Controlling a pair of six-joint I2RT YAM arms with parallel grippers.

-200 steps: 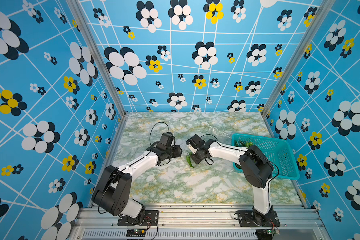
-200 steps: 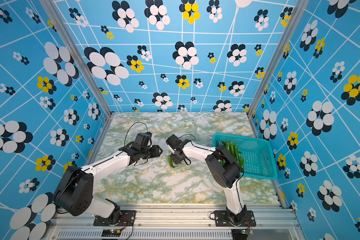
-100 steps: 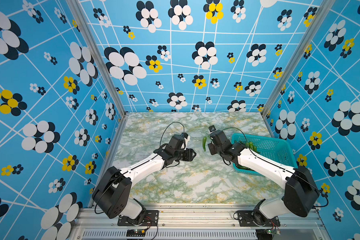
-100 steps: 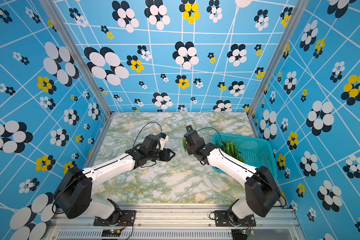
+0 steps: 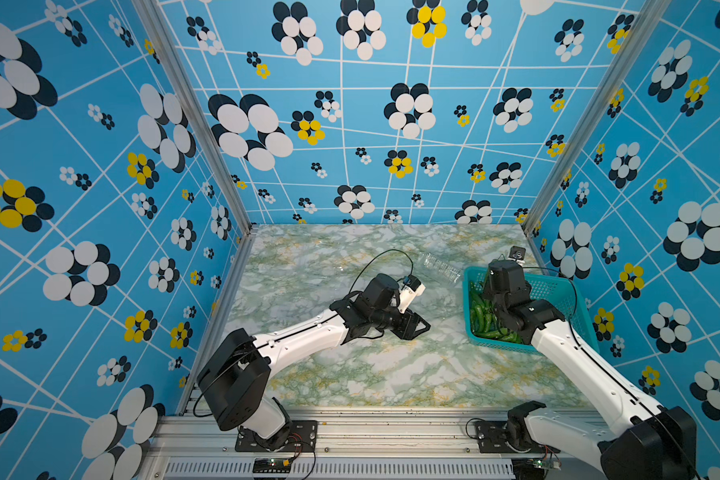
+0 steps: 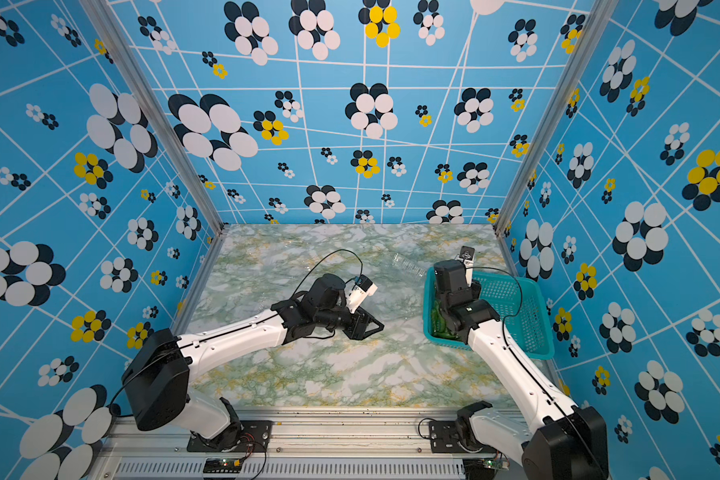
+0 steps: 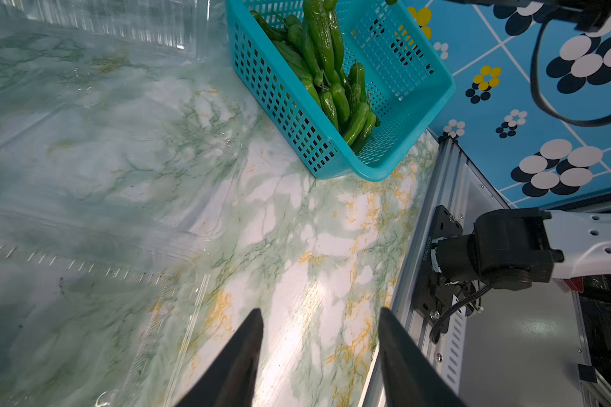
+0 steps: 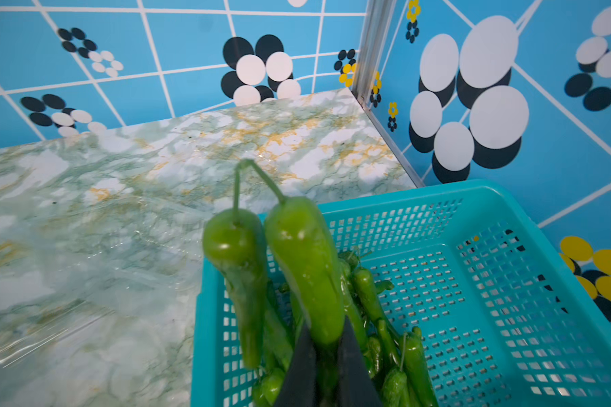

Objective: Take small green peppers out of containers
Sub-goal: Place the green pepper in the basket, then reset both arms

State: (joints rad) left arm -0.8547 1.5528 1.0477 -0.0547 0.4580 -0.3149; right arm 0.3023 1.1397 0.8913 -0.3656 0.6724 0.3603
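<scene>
Over one end of the teal basket (image 8: 438,192), the right pincer (image 8: 325,334) is clamped tight on the tapered end of a held pepper (image 8: 304,267). The pepper's long axis runs in line with the dark fingers (image 8: 300,366). Its stem end leads, pointing away from the wrist toward the back of the marbled counter (image 8: 156,183).

A second pepper (image 8: 239,260) hangs against the first, side by side and parallel, its thin stem arching over to meet the other's. Whether the jaws have hold of this one too cannot be told.

Beneath the pair, more small green peppers (image 8: 385,317) lie heaped in the basket. In both top views the small green peppers (image 5: 481,318) (image 6: 438,320) crowd the short wall facing the middle of the counter. Most lie lengthwise along that wall.

The left pincer (image 7: 320,313) hangs well above bare counter, jaws standing roughly half apart with nothing between them. In a top view the left pincer (image 5: 416,328) points toward the basket and is well apart from it.

A clear, ribbed container (image 5: 439,264) lies on the counter just beside the basket's far corner. In the left wrist view another container (image 7: 85,229) lies opened flat, the marble pattern showing through its thin plastic.
</scene>
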